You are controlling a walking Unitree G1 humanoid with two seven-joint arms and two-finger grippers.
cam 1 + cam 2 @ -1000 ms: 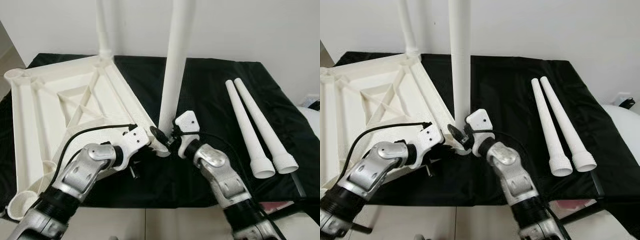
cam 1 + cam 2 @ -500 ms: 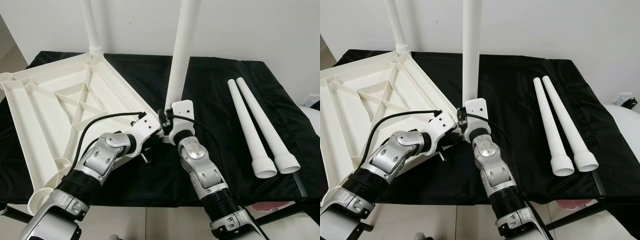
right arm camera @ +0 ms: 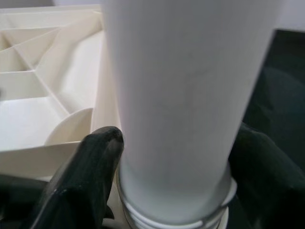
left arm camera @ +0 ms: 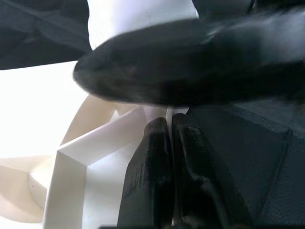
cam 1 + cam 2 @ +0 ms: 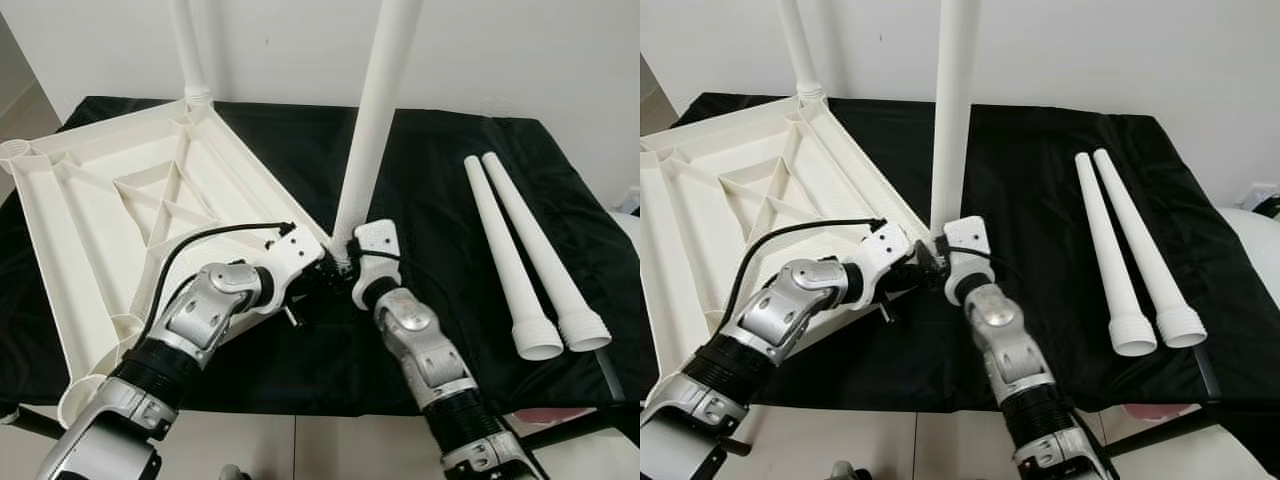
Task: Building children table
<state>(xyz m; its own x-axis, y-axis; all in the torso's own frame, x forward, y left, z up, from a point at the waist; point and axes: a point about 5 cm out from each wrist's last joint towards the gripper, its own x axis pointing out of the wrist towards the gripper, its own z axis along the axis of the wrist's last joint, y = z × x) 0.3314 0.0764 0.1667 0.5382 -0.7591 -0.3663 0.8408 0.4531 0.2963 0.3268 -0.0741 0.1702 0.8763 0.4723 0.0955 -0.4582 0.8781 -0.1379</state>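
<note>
Two silver metal arms are showing ribbed black collars near the forearms and white plastic housings at the wrists. A black cable (image 5: pixel 190 248) is looping over the left arm (image 5: pixel 190 325) to its wrist housing. The right arm (image 5: pixel 425 350) is ending in glossy black fingers (image 3: pixel 90 171).

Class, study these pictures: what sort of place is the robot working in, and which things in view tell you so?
Probably a plain indoor room used as an assembly spot. A work surface draped in black cloth stands against a bare white wall. On it lie an upturned white plastic tabletop and two loose table legs.
</note>
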